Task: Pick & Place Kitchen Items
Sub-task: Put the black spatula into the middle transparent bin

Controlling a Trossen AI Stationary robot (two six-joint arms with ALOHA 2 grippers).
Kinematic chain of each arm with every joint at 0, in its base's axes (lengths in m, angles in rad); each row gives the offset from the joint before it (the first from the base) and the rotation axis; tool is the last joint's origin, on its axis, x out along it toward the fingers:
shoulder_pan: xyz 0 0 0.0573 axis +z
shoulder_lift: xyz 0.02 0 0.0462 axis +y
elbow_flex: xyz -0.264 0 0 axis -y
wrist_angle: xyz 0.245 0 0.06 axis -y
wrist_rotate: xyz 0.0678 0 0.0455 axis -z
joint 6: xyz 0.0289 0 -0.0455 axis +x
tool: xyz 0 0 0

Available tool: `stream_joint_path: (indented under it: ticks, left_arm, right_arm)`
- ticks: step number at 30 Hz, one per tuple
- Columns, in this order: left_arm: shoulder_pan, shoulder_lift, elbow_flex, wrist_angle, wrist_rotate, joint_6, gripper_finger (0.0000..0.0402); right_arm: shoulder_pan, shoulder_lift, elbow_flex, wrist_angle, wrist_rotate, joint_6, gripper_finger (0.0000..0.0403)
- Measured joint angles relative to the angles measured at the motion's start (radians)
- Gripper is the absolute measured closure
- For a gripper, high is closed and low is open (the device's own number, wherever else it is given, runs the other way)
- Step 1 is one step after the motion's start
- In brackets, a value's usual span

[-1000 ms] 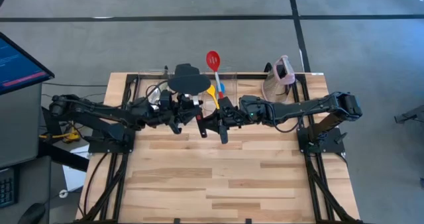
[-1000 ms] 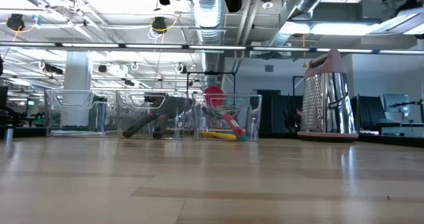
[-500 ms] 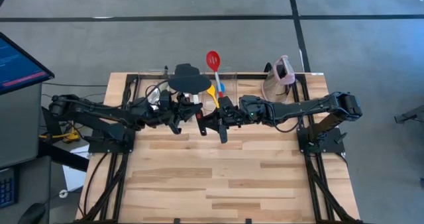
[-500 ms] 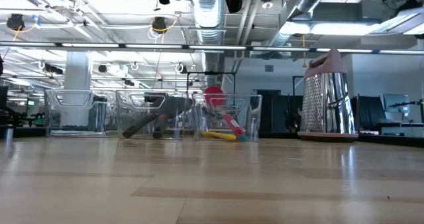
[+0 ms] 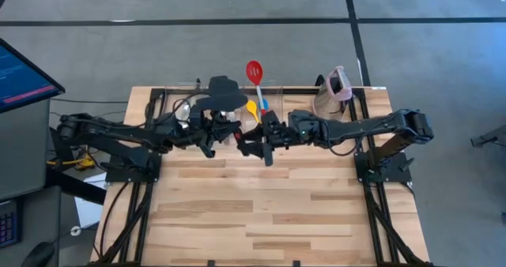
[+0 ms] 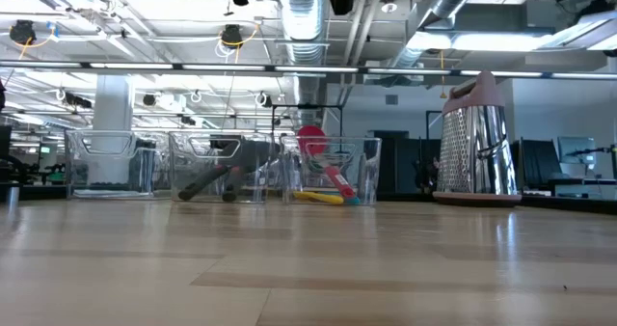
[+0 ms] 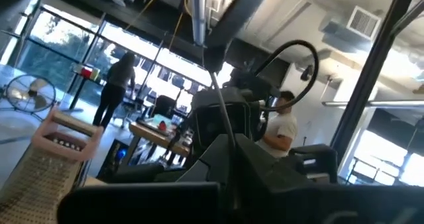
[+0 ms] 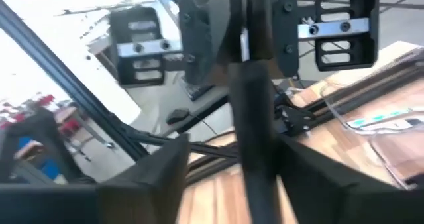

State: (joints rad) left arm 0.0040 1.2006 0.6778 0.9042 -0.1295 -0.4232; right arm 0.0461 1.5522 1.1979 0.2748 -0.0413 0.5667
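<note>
Open office space with ceiling ducts lay behind the bench (image 5: 277,212), and people stood well beyond it. Three clear bins lined its far edge. The middle bin (image 6: 227,138) held dark spatulas (image 6: 214,178) leaning inside.

Just in front of the middle bin and well above the boards, the two arms met over one spatula (image 8: 255,138). The left fingers (image 8: 215,25) were clamped shut on it. The right fingers (image 8: 152,177) stood spread on either side of its handle, apart from it, so the left arm alone seemed to carry it.

Risks, as I judged them:
- The left hold looked to sit near one end, so the spatula could swing or slip if the arm moved sharply.
- If the right arm drew back crookedly, a finger could catch the handle and lever it out of the left grip.
- A dropped spatula would fall to bare boards in front of the middle bin, and could bounce away.

Beside the middle bin, on the right arm's side, the next bin held a red spoon (image 5: 254,70), a yellow spoon (image 5: 252,109) and a blue one (image 5: 263,106). Farther that way stood a grater (image 5: 333,93). The red spoon rose above its rim, so a low sweep toward the middle bin could knock it. The right arm itself was the closest thing in the way.
</note>
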Motion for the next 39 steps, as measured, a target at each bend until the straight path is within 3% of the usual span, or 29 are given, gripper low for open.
stream_joint_path:
  ticks: [3, 7, 18, 23, 29, 33, 39]
  left_arm:
    - [0.011, -0.019, -0.001, -0.010, 0.008, 0.000, 0.0401]
    - [0.027, -0.045, -0.001, -0.024, 0.028, 0.001, 0.0401]
    - [0.125, -0.120, -0.003, -0.239, 0.041, 0.003, 0.0401]
    - [0.208, -0.137, -0.001, -0.312, 0.085, -0.008, 0.0401]
    - [0.336, -0.139, -0.002, -0.426, 0.125, -0.040, 0.0401]
    - [0.416, -0.120, -0.002, -0.438, 0.134, -0.053, 0.0401]
    - [0.512, -0.065, -0.002, -0.478, 0.137, -0.072, 0.0402]
  right_arm:
    - [-0.020, -0.024, 0.000, -0.010, -0.061, 0.003, 0.0135]
    - [-0.048, -0.083, 0.000, -0.027, -0.124, 0.015, 0.0098]
    - [-0.076, -0.363, 0.001, -0.240, -0.138, -0.016, 0.0101]
    - [-0.038, -0.472, 0.000, -0.287, -0.076, -0.043, 0.0113]
    - [0.049, -0.566, 0.000, -0.346, 0.084, -0.147, 0.0125]
    - [0.097, -0.588, 0.000, -0.383, 0.173, -0.181, 0.0127]
    - [0.132, -0.582, 0.000, -0.444, 0.226, -0.183, 0.0127]
